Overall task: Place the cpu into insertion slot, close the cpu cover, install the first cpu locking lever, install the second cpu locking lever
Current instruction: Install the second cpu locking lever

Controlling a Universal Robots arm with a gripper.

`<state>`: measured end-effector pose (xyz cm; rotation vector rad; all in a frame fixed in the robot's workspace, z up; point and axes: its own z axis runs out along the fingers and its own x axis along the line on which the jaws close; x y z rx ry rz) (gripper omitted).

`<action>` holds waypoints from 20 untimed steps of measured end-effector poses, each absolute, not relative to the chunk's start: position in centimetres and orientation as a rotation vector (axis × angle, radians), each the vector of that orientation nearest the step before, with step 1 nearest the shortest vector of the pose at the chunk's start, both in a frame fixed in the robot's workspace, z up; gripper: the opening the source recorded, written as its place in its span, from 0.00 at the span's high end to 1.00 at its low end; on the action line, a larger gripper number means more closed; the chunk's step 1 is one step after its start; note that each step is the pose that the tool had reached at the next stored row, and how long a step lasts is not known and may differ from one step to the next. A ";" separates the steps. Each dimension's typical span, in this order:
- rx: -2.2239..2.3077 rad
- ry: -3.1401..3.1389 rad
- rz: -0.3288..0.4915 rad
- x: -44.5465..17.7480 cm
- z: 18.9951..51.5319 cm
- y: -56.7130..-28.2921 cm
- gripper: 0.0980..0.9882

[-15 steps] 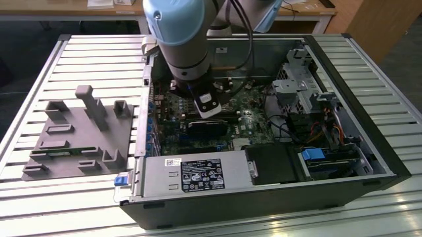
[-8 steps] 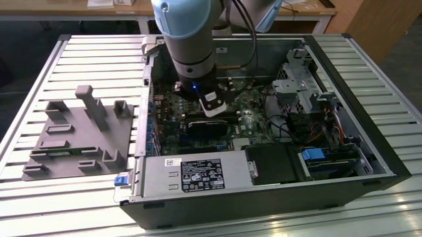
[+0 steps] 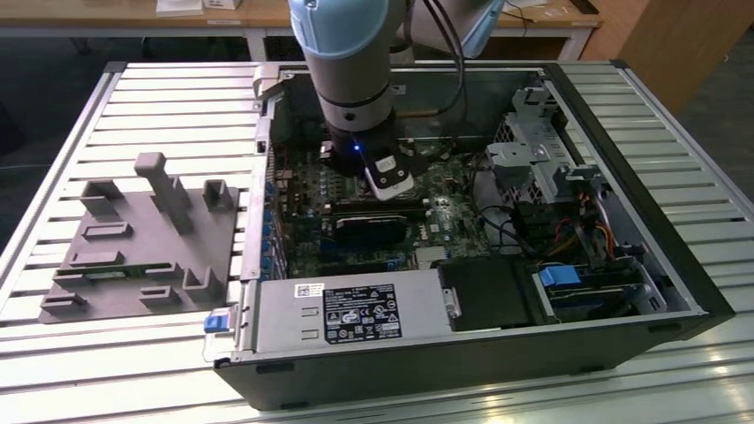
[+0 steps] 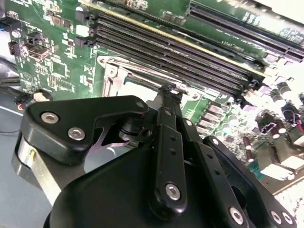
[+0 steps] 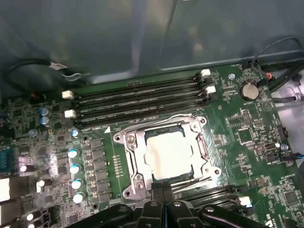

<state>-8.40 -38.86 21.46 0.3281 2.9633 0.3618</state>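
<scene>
The cpu (image 5: 168, 154) lies in the insertion slot (image 5: 127, 191), its dull silver top showing through the window of the cpu cover (image 5: 134, 159), which lies flat over it. A thin wire lever (image 5: 205, 147) runs along one side of the cover and another (image 5: 194, 183) along the edge nearest the fingers. My gripper (image 5: 164, 189) is shut, with its tips at that edge of the socket. In the second wrist view the gripper (image 4: 167, 89) points at the socket's metal frame (image 4: 114, 71). In the exterior view the gripper (image 3: 398, 194) hangs inside the open case just above the socket (image 3: 367, 223).
Long black memory slots (image 5: 137, 102) run beside the socket, with capacitors (image 5: 73, 168) on another side. A power supply (image 3: 348, 309) and a drive cage (image 3: 542, 159) crowd the case. A grey fixture (image 3: 141, 238) sits on the slatted table at the exterior view's left.
</scene>
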 end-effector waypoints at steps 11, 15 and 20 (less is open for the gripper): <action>0.322 2.971 0.269 -7.6 21.5 -37.1 0.99; 0.318 2.972 0.265 -7.4 21.5 -36.7 0.99; 0.314 2.973 0.265 -7.2 21.5 -36.3 0.99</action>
